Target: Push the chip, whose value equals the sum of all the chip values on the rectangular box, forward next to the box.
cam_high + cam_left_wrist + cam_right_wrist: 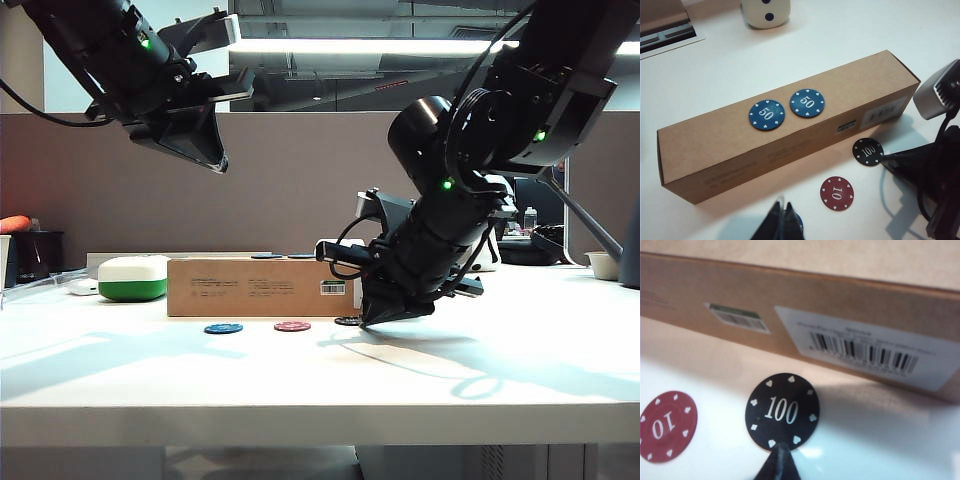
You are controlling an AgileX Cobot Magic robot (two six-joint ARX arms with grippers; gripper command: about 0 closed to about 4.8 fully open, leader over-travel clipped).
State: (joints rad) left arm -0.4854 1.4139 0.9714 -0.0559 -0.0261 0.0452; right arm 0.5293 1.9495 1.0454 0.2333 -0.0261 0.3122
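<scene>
The black chip (782,411) marked 100 lies flat on the white table, a short way in front of the rectangular box (790,305). My right gripper (780,451) is shut, its tips touching the chip's near edge. In the exterior view the right gripper (372,316) is low at the table by the black chip (347,321) and the box (260,288). Two blue chips marked 50 (766,115) (807,103) lie on top of the box (790,125). My left gripper (205,150) hangs high above the table, shut and holding nothing; its fingertips (782,210) show above the table.
A red chip marked 10 (837,193) and a blue chip (223,328) lie on the table in front of the box. A white-and-green rounded case (133,277) stands left of the box. Behind runs a partition wall.
</scene>
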